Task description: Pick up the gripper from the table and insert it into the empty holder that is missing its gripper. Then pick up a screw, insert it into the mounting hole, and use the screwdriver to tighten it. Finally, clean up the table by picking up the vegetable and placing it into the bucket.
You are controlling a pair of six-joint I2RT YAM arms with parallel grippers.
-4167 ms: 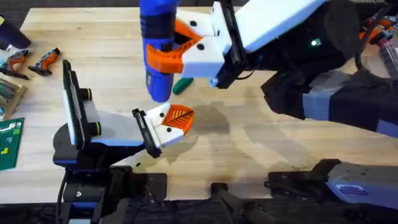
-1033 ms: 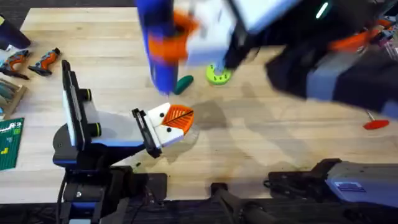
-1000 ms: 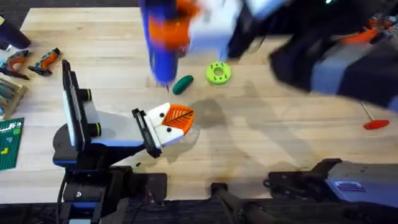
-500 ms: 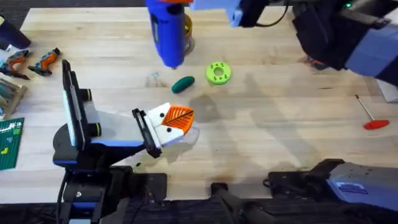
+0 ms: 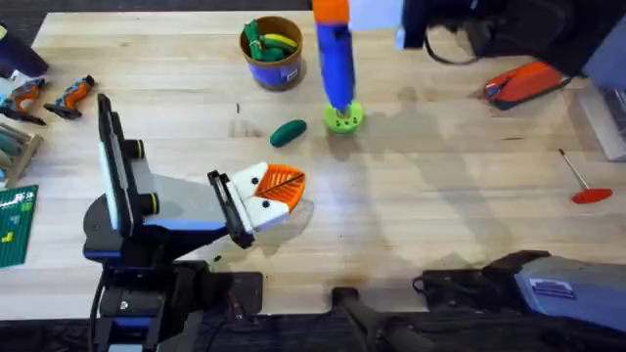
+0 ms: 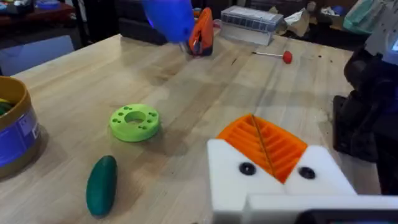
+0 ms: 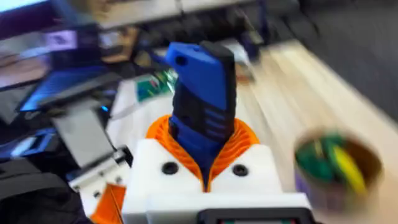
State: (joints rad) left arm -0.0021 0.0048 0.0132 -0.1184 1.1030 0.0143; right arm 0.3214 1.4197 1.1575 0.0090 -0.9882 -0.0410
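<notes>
My right gripper [image 5: 331, 12] is raised over the far middle of the table [image 5: 440, 225], shut on the blue screwdriver [image 5: 335, 64]. The screwdriver hangs bit-down above a lime-green disc [image 5: 344, 119]. In the right wrist view the screwdriver [image 7: 204, 93] sits between the orange pads of the right gripper [image 7: 204, 149]. My left gripper [image 5: 279, 186] rests low near the table's middle, its orange pads pressed together with nothing between them. The dark green vegetable [image 5: 288, 132] [image 6: 101, 185] lies just beyond it. The blue bucket [image 5: 272, 54] [image 6: 15, 134] stands at the far edge. A loose gripper piece is out of view, and a screw lies to the left of the vegetable.
A red-handled rod [image 5: 582, 181] lies at the right. A red-orange tool [image 5: 523, 83] sits at the far right, and small orange tools [image 5: 49, 95] lie at the far left. A green card [image 5: 15, 225] rests on the left edge.
The right arm carried the screwdriver up from beside the left gripper and to the right, now over the green disc. The bucket came into view. The left arm stayed still.
</notes>
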